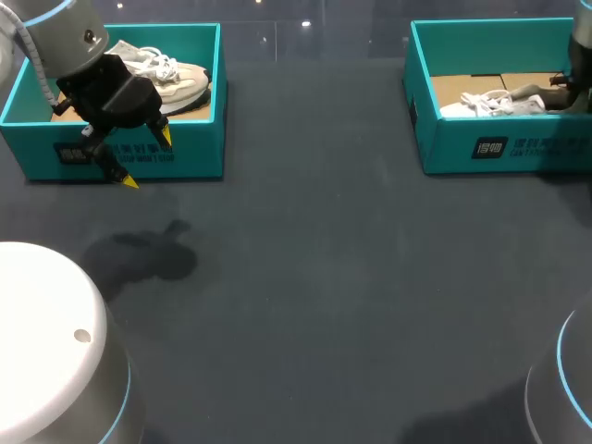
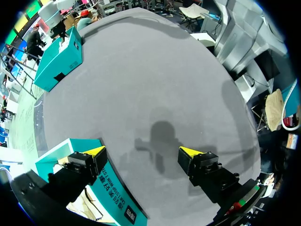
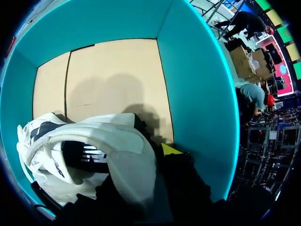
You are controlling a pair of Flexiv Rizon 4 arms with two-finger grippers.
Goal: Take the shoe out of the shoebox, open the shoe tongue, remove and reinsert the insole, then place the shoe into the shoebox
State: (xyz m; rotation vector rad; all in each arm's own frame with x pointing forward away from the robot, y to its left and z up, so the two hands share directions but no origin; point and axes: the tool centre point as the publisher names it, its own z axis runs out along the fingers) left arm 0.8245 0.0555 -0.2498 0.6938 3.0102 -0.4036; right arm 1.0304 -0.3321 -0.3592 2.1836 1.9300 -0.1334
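Two teal shoeboxes stand at the back of the table. The left shoebox (image 1: 185, 153) holds a white shoe (image 1: 171, 79). My left gripper (image 1: 148, 160) hangs open over that box's front wall; in its own view the left gripper (image 2: 142, 151) has nothing between its yellow tips, with the box edge (image 2: 113, 197) under one finger. The right shoebox (image 1: 499, 148) holds a second white shoe (image 1: 495, 104). My right gripper (image 1: 560, 92) is down inside this box at the shoe's heel. In the right wrist view the right gripper (image 3: 157, 155) is shut on the shoe's heel collar (image 3: 108, 141); one yellow tip shows, the other is hidden.
The dark table top (image 1: 324, 277) stretches between and in front of the boxes. The right box's teal walls (image 3: 197, 84) close in tightly around my right gripper, with a cardboard floor (image 3: 113, 75) ahead of it. My arms' bases fill the near corners.
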